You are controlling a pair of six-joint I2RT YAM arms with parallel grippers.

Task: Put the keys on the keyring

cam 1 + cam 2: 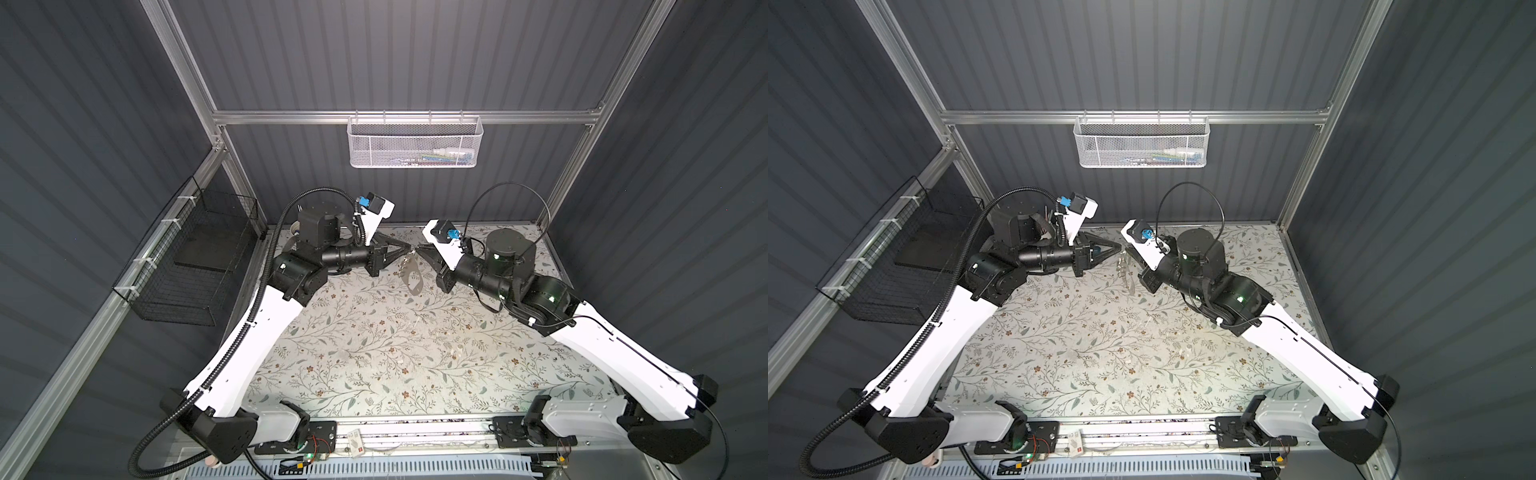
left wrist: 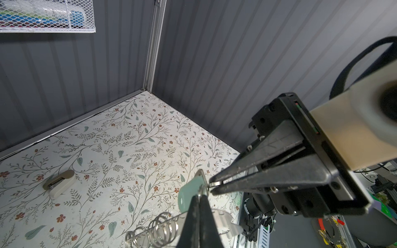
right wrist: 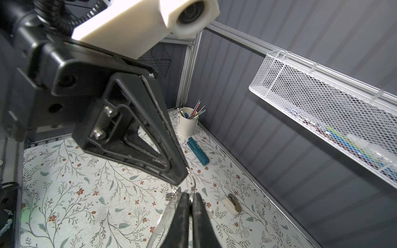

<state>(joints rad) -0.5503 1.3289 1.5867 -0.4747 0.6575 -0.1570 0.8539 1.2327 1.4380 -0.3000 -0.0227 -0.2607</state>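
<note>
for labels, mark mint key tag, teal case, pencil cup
mint key tag (image 2: 188, 191), left wrist view, tag middle
teal case (image 3: 198, 152), right wrist view, lid middle
pencil cup (image 3: 186, 125), right wrist view, side wall

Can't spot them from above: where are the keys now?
In the left wrist view the keys sit pinched in the left gripper, tip to tip with the right gripper holding the keyring, mid-air over the back middle of the table.

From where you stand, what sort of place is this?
Probably a robot test booth: two robot arms mounted at a floral-covered table, grey ribbed walls on an aluminium frame, a white mesh basket hung up.
</note>
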